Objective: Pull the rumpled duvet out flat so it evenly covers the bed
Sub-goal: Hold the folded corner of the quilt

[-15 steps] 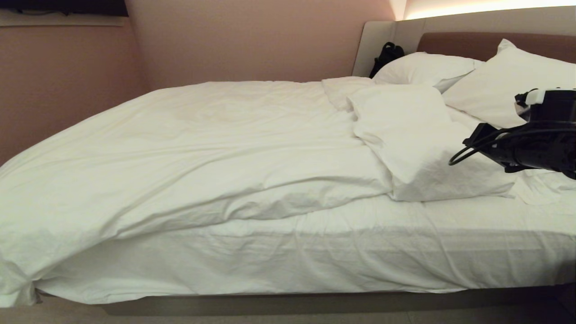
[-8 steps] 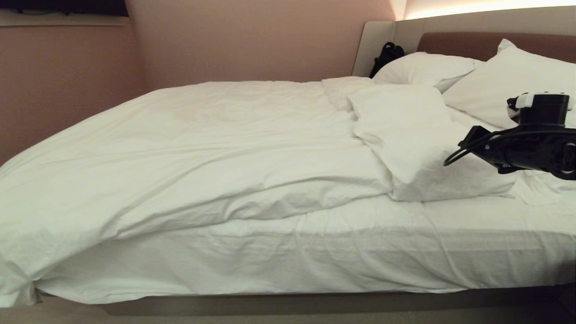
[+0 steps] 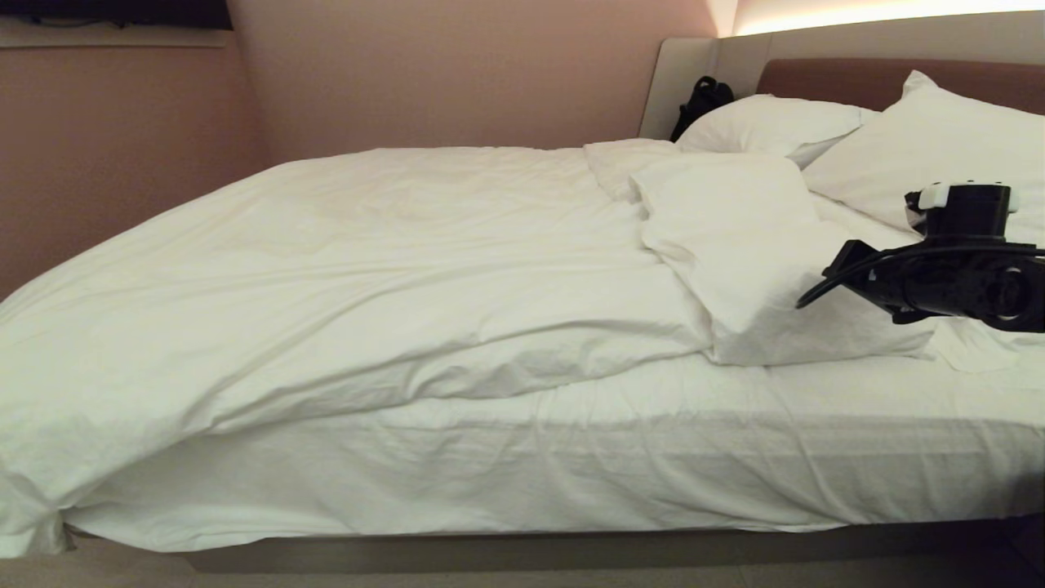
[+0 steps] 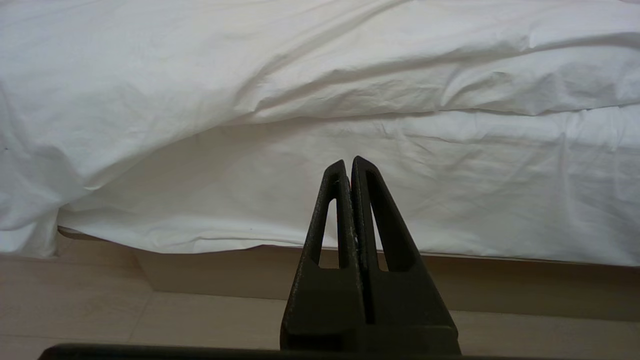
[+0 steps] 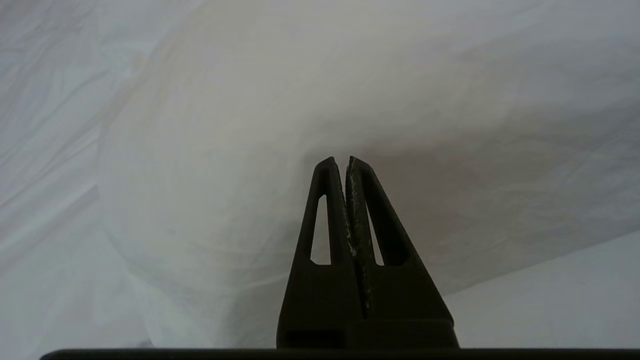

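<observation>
- head view: the duvet is lying rumpled across the left and middle of the bed, bunching toward the far side and spilling over the left end, where its corner is hanging down near the floor.
- head view: the near edge of the duvet is running in a slant, leaving a broad strip of fitted sheet showing along the near side of the mattress.
- head view: a folded-back flap of the duvet is resting at its right end, just beside the pillows, which are leaning at the brown headboard.
- head view: a black bag is sitting in the far corner beside the headboard surround.
- head view: the right arm is reaching in from the right edge over the flap; its fingers are pointing away, in sight at its tip.
- right wrist view: the right gripper is hovering with fingers pressed together, holding nothing, close above white bedding.
- left wrist view: the left gripper is sitting low before the near side of the bed, fingers closed together and empty, apart from the sheet, with the grey-beige platform base below.
</observation>
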### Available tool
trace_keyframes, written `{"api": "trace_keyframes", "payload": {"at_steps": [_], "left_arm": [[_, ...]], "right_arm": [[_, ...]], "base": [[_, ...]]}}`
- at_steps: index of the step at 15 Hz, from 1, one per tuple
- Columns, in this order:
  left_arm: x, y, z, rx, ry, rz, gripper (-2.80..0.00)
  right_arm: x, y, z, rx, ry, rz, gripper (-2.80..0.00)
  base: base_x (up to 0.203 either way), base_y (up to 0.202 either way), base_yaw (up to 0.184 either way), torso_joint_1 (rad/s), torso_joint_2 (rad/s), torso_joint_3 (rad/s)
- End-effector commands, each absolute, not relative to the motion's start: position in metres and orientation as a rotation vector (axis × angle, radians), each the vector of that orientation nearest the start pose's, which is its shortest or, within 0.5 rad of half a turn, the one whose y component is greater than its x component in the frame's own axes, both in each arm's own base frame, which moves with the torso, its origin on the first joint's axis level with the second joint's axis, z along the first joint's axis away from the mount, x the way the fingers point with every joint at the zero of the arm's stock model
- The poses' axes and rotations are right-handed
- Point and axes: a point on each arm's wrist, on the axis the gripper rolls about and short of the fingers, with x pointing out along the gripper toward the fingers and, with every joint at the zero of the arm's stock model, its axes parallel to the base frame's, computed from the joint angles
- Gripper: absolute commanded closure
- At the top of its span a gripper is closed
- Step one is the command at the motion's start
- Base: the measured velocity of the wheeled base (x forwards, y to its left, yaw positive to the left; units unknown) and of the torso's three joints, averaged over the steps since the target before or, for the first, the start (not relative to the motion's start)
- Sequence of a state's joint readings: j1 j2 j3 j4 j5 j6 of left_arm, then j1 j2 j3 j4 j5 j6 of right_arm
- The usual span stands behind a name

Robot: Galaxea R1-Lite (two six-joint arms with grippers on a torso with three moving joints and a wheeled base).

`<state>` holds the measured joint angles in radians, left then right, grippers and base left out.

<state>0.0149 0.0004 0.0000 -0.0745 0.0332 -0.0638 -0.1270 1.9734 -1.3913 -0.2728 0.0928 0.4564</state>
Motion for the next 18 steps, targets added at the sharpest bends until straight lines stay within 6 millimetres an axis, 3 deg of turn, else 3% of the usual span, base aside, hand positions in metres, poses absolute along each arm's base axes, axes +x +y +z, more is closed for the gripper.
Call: {"api": "trace_keyframes", "payload": {"at_steps": [1, 10, 18], "left_arm": [[-0.023, 0.000, 0.083, -0.065, -0.077, 0.047, 0.00], [-0.023, 0.000, 0.083, -0.065, -0.076, 0.047, 0.00], [-0.023, 0.000, 0.083, -0.065, -0.076, 0.047, 0.00]], "right_arm": [[0.402, -0.049, 0.208, 0.490, 0.302, -0.104, 0.00], [0.406, -0.050, 0.201, 0.492, 0.318, -0.106, 0.00], [0.416, -0.051, 0.179, 0.496, 0.367, -0.114, 0.00]], "base": [[0.000, 0.000, 0.000, 0.000, 0.00, 0.000], [0.000, 0.000, 0.000, 0.000, 0.00, 0.000], [0.000, 0.000, 0.000, 0.000, 0.00, 0.000]]}}
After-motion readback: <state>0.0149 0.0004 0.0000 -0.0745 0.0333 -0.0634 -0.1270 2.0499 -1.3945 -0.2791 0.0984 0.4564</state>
